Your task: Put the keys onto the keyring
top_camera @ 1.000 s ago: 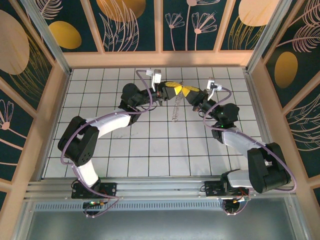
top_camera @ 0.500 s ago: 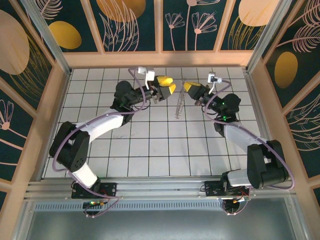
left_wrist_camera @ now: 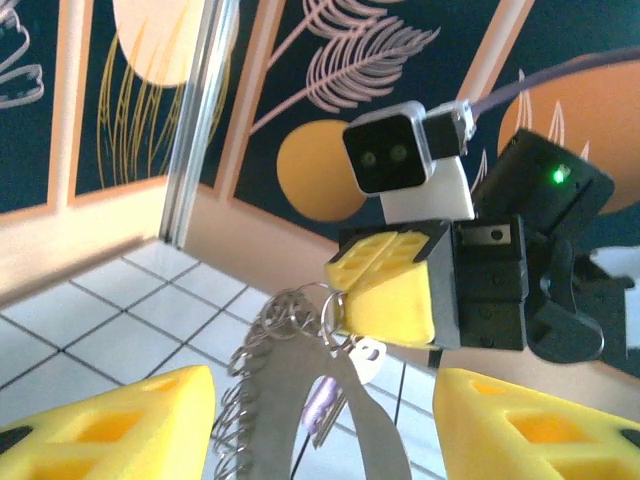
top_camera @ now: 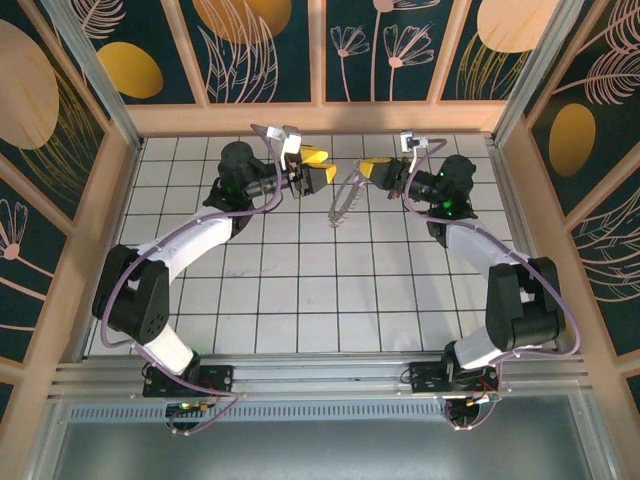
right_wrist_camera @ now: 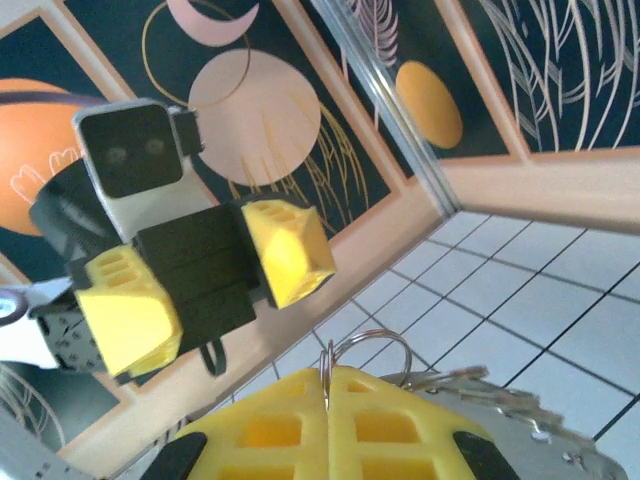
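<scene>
Where right claw (top_camera: 372, 171) pinches, keyring (top_camera: 343, 204) hangs below — left claw (top_camera: 324, 166) apart.

One keyring (top_camera: 343, 200), one key (left_wrist_camera: 320, 402), two hands (top_camera: 320, 168) (top_camera: 370, 172)

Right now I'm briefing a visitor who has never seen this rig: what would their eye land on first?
The yellow-fingered right gripper, at the far middle of the table, is shut on the coiled keyring, which hangs from it. Facing it just to the left, the left gripper stands open, apart from the ring.
</scene>
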Controlling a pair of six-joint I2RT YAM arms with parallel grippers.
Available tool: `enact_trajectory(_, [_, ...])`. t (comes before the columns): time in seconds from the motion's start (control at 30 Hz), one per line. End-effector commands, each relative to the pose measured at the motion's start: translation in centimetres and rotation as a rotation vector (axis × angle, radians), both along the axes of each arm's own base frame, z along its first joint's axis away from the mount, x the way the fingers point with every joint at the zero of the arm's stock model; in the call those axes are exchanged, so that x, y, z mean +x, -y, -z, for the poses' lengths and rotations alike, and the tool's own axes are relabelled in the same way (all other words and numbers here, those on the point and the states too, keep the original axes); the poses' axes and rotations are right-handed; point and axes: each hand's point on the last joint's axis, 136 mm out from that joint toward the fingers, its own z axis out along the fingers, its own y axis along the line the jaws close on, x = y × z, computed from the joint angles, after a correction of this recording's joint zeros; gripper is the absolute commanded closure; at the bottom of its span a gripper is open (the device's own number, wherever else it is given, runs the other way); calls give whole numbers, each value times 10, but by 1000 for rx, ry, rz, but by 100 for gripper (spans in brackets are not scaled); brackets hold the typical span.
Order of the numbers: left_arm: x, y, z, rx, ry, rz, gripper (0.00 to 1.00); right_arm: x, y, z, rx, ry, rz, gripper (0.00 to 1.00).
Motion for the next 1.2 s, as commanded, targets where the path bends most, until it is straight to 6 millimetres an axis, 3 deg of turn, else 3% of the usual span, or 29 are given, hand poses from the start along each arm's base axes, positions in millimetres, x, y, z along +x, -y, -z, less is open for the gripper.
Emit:
enact_trajectory(0.0, [-8, 10, 3, 42, 0, 124, 41, -7, -4, -14, -15, 79, -80, 100])
enact_trajectory(0.43, [5, 27, 19, 61, -59, 228, 46, -9, -12, -7, -41, 69, -167, 100])
enact_trajectory(0.83, [-1, 30, 15, 12, -96, 294, 51, -16, -25, -4, -57, 73, -208, 100])
enact_trajectory(1.03, [-8, 32, 20, 16, -112, 321, 57, -14, -29, -2, -55, 69, -206, 100])
enact_trajectory(1.17, [-12, 31, 23, 16, -115, 324, 67, -13, -30, -3, -54, 68, -203, 100])
